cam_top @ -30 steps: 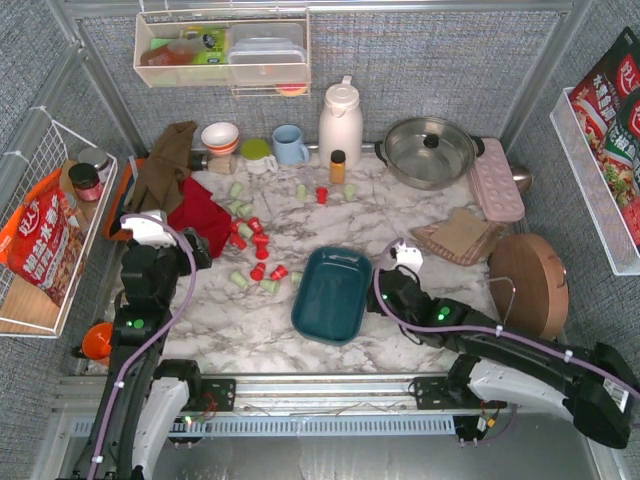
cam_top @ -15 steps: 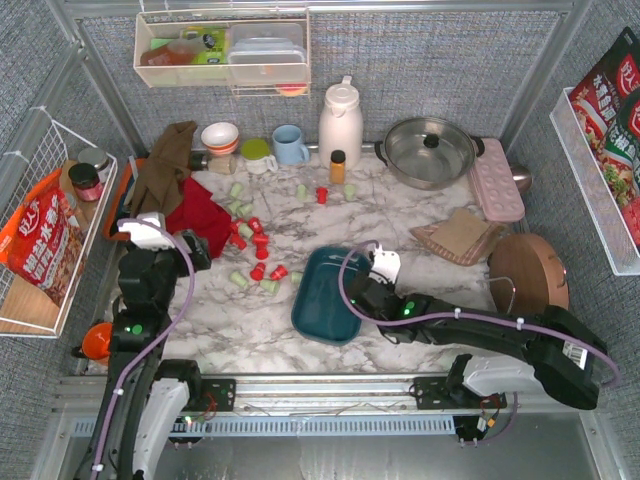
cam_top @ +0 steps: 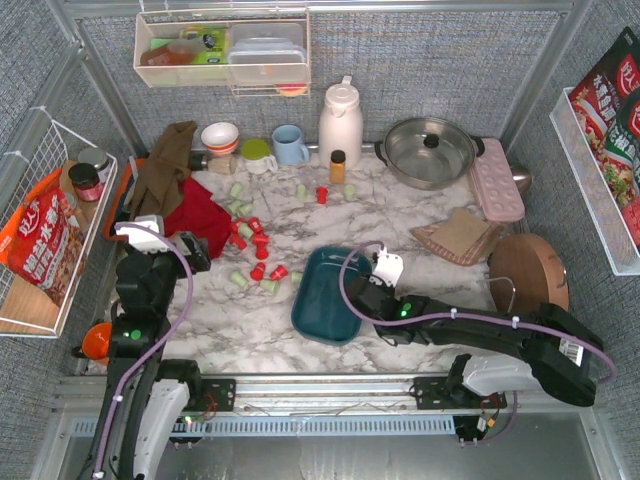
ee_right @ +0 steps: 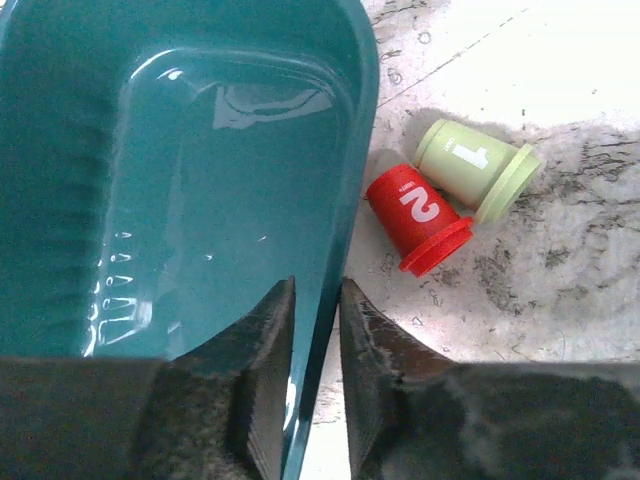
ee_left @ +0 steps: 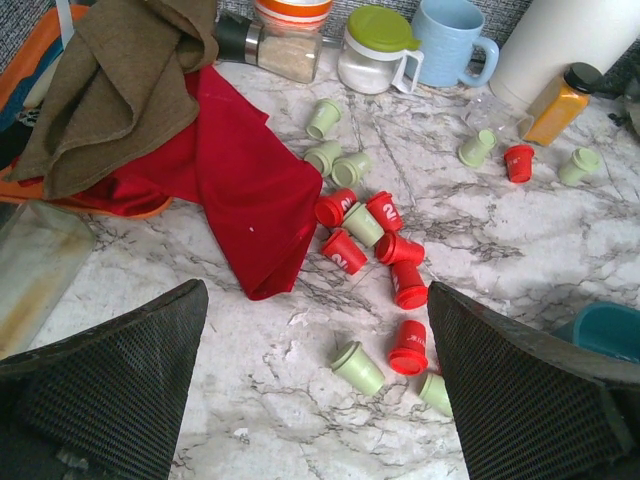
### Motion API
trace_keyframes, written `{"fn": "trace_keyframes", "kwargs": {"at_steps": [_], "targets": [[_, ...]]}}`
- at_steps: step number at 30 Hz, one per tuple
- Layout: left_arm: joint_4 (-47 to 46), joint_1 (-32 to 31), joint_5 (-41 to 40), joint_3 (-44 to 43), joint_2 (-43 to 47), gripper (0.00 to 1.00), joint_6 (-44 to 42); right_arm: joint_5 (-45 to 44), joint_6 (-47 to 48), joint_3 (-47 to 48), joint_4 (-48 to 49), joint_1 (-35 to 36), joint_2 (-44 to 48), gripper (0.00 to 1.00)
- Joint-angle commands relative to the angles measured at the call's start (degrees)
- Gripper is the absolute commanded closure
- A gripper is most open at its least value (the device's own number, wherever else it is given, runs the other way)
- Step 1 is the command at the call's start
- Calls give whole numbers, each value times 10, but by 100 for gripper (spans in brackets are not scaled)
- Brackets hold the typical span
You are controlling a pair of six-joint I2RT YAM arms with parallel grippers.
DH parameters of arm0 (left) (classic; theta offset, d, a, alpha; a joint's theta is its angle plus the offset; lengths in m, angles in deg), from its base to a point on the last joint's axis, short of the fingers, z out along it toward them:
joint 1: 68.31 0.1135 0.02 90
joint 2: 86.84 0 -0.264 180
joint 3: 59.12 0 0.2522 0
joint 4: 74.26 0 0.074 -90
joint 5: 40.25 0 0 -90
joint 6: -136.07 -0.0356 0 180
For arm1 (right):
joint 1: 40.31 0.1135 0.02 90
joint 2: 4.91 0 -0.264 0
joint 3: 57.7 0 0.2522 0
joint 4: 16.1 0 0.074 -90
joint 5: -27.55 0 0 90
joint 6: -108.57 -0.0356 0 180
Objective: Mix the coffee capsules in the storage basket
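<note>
The right gripper [ee_right: 315, 290] has swung left to pinch the storage basket's [cam_top: 320, 295] right wall, likely steadying it; the left gripper [ee_left: 315, 293] hangs spread above loose coffee capsules [ee_left: 365, 225].

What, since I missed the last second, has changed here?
The right gripper swung left to the basket, and its jaws narrowed astride the right rim; whether they grip it isn't clear. The basket and capsules stayed put, and the left gripper stayed open.

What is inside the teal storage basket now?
Nothing: the storage basket shows only bare teal floor. The right gripper pinches its wall, hiding a strip beneath.
</note>
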Motion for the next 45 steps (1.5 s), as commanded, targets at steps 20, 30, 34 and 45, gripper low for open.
{"fn": "trace_keyframes", "kwargs": {"at_steps": [20,30,34,45], "targets": [[-21,-1,7,3,6,1,-3,-26,71,82,-42,-63,122,100],[-22,0,12,4,1,1,-2,218,375,203,-31,-381,22,100],[-22,0,12,4,-3,1,-2,390,398,235,10,-483,-60,100],[-23,0,15,3,-15,1,-2,508,402,302,61,-569,-220,100]]}}
